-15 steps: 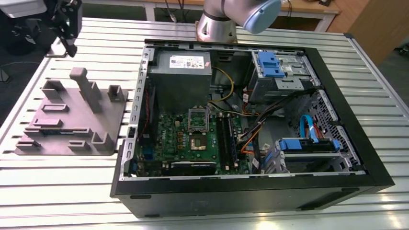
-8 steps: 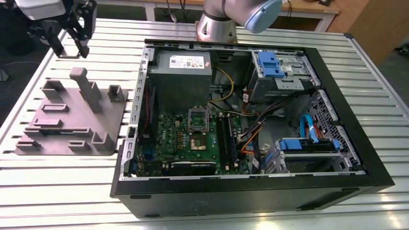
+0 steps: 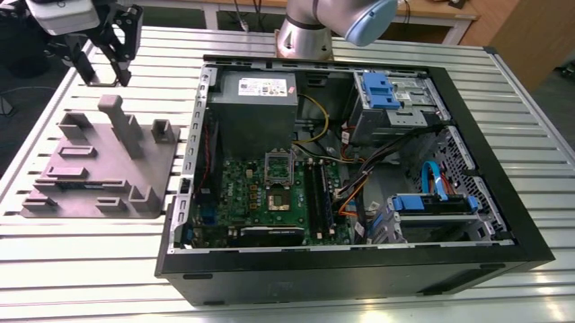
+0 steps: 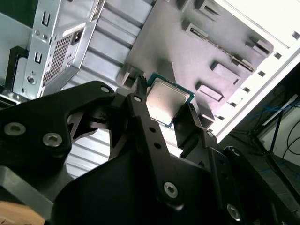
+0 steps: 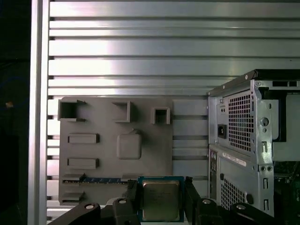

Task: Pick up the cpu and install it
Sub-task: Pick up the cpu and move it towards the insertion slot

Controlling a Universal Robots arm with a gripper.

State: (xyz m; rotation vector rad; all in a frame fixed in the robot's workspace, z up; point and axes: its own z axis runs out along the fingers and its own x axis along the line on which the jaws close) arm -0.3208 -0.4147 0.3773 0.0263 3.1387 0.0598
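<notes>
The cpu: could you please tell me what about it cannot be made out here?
Underside of the cpu: turned away in both wrist views.
Its side edges: covered by the fingers in both wrist views.
Pins of the motherboard socket: too small in the exterior view.

Ribbed silver metal surface (image 3: 81, 269) runs right across the exterior view. At the frame's left sits a gray moulded plastic fixture tray (image 3: 99, 168), posts and slots standing up from it. Just beside it, centre to right, lies an open black tower computer case (image 3: 359, 269). Inside are a green motherboard (image 3: 235, 182) at lower centre, a gray power-supply box (image 3: 256, 114) above it, a blue drive bracket (image 3: 379, 91) at upper right, and a dark cable bundle (image 3: 395, 145) crossing between.
</notes>
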